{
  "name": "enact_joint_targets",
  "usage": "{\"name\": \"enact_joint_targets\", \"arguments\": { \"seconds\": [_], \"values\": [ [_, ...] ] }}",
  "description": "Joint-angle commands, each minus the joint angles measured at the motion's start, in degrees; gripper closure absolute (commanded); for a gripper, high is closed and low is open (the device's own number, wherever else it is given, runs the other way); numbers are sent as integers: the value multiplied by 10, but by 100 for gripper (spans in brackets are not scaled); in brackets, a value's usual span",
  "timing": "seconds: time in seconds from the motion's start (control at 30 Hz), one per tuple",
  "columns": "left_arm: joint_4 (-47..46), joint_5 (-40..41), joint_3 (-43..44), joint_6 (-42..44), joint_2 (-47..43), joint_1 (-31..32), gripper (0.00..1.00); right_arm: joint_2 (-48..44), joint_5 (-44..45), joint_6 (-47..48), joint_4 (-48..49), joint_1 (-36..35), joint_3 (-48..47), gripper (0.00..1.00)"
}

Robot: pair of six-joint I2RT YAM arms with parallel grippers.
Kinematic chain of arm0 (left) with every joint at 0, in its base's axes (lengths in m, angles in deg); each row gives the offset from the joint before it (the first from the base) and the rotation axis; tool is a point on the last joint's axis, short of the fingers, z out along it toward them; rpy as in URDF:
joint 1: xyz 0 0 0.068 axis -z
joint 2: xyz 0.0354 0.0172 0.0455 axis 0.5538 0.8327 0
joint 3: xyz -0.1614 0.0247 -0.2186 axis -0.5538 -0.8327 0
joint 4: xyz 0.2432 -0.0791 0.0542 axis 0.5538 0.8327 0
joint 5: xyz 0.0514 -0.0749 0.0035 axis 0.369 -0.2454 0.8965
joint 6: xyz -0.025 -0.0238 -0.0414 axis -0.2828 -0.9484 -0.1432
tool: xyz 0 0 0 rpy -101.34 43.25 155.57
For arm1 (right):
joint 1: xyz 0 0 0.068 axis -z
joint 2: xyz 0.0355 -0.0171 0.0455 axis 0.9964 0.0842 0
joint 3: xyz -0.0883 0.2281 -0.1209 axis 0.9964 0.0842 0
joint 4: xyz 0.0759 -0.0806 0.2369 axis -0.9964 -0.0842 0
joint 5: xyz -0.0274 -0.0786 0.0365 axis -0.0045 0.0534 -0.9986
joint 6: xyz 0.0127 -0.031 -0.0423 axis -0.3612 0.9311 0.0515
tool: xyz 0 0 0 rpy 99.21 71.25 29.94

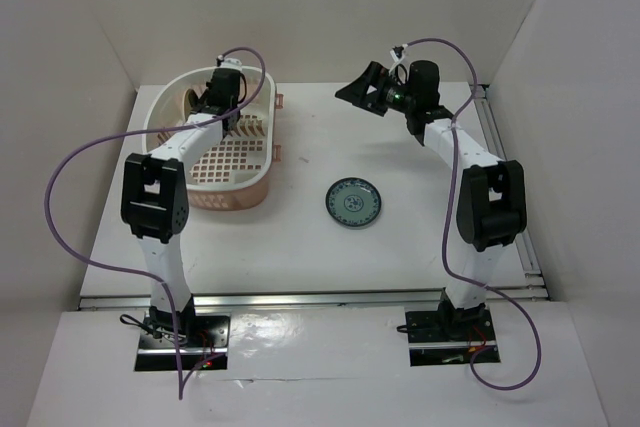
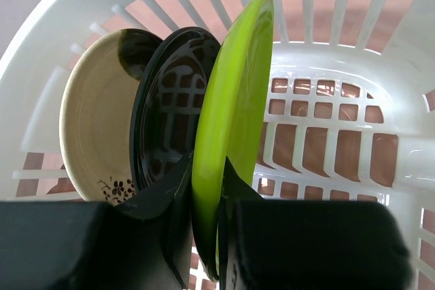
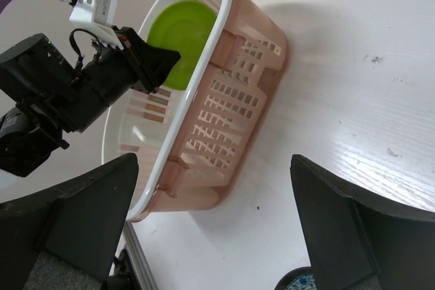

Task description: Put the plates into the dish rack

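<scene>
Three on edge in the white lattice plastic dish rack, lime green round plate pinched by left gripper. Blue-white patterned round plate flat on table, six o'clock of empty, wide-open right gripper, the nearer arm.

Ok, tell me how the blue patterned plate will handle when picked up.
The blue patterned plate looks rigid and glazed, so probably slippery in a pinch. It lies flat on the smooth table, so a nudge would likely slide it rather than tip it. Its low rim may be awkward to get under.
</scene>
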State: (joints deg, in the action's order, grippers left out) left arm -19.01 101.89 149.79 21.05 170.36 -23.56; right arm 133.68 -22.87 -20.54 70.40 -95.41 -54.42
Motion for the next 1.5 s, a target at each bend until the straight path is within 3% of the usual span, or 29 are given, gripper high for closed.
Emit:
{"name": "enact_joint_targets", "arguments": {
  "seconds": [0.0,0.37,0.7,1.0,1.23,1.47],
  "values": [
    [-32,10,5,3,7,1,100,8,-10,-8,21,3,-31,0],
    [-7,-2,17,-15,29,-4,96,8,-16,-8,26,3,-31,0],
    [-2,-17,27,-21,29,-9,62,13,-16,-8,21,3,-31,0],
    [-2,-10,46,-21,22,-9,15,24,-16,-3,9,3,-31,0],
    [36,-131,76,-44,-41,-9,4,45,48,61,-73,3,-36,0],
    [83,-280,95,-113,-111,-9,1,12,120,88,-104,47,52,0]
  ]
}}
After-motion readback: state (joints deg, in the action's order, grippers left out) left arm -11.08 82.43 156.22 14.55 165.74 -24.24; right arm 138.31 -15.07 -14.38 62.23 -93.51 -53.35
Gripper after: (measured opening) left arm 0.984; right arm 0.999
